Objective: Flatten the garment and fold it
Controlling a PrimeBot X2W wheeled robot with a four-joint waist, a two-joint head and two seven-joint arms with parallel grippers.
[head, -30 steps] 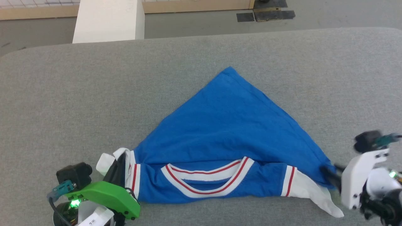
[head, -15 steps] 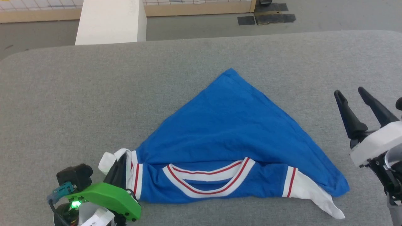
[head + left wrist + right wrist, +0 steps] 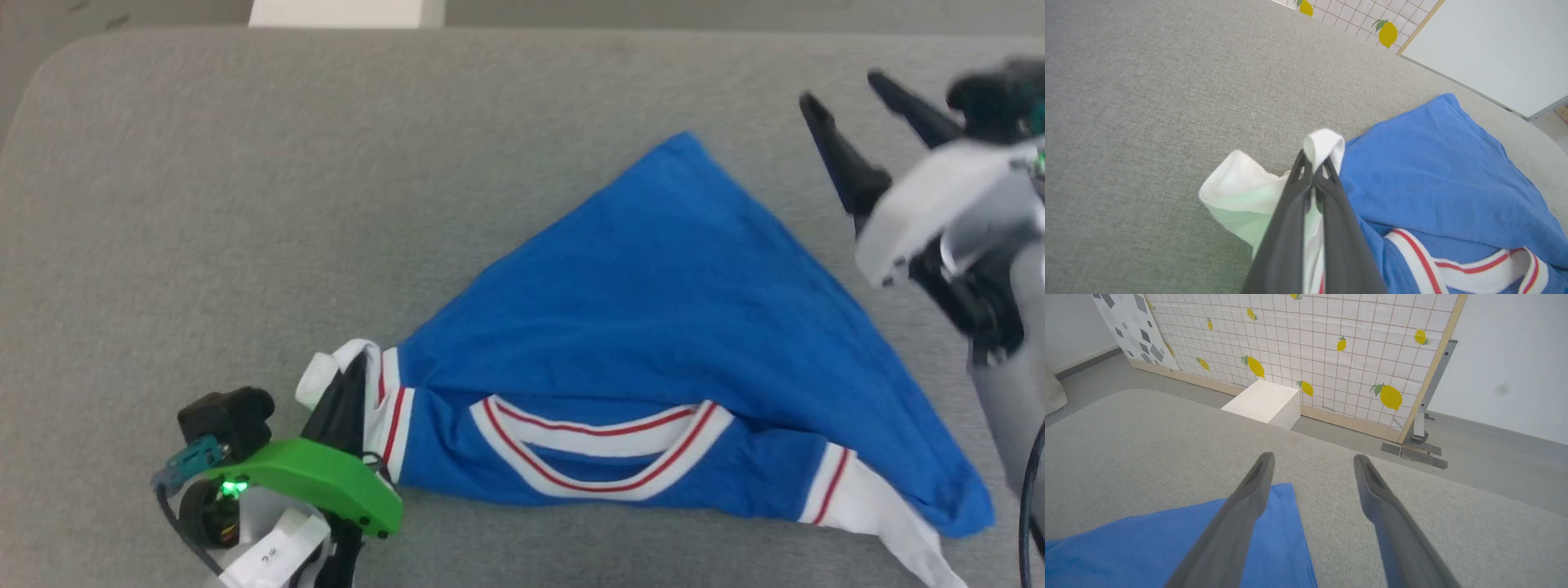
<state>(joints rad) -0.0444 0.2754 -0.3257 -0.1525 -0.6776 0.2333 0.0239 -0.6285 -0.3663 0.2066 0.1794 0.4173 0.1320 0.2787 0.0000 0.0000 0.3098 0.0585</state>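
Flattening step. My left pincer point(image 3: 1312, 163) pinches a sleeve point(image 3: 1237, 185) of the garment point(image 3: 653, 310); my right pincer point(image 3: 845, 91) hangs wide, empty. Next, I judge: grasp the far corner point(image 3: 684, 147).

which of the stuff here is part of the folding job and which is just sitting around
Part of the job: the garment, lying in a rough triangle; the left hand, shut on its white sleeve; the right hand, open near its far corner.

Just lying about: the white box beyond the table; the lemon-print panel; the grey table itself.
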